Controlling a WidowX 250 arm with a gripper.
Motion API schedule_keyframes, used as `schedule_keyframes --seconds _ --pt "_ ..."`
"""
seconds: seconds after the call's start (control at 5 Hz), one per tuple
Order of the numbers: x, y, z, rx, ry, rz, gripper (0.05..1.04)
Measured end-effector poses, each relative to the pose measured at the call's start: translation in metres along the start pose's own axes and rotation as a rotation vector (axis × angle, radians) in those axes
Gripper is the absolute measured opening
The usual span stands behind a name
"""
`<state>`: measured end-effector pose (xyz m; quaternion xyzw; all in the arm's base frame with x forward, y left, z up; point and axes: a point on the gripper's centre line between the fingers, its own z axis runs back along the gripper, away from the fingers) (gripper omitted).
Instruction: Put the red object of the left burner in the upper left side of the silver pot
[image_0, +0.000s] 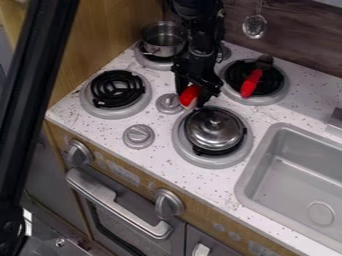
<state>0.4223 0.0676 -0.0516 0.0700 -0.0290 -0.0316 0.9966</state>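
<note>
The black gripper (193, 96) hangs down over the middle of the stove, between the four burners, open around the red object (190, 94). The object shows as a small red piece with a paler part at its lower edge; the fingers hide some of it. It lies between the open fingers, just behind and left of the lidded pan and beside a grey knob. The silver pot (162, 39) stands without a lid on the back left burner, up and to the left of the gripper. The front left burner (117, 89) has nothing on its black coil.
A silver lid (214, 129) covers the front right burner. A red-handled utensil (251, 83) lies on the back right burner. Grey knobs (138, 136) stand between the burners. The sink (300, 175) is at the right, and a ladle (254, 26) hangs on the back wall.
</note>
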Motion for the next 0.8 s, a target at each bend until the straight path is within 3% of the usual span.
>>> schedule_keyframes --seconds 0.2,0.4,0.8 --pt "-0.008 0.003 0.031 0.028 -0.044 0.098 0.998" --pt "-0.017 0.004 0.071 0.033 -0.105 0.169 0.997" --pt "-0.056 -0.009 0.082 0.002 -0.074 0.174 0.997"
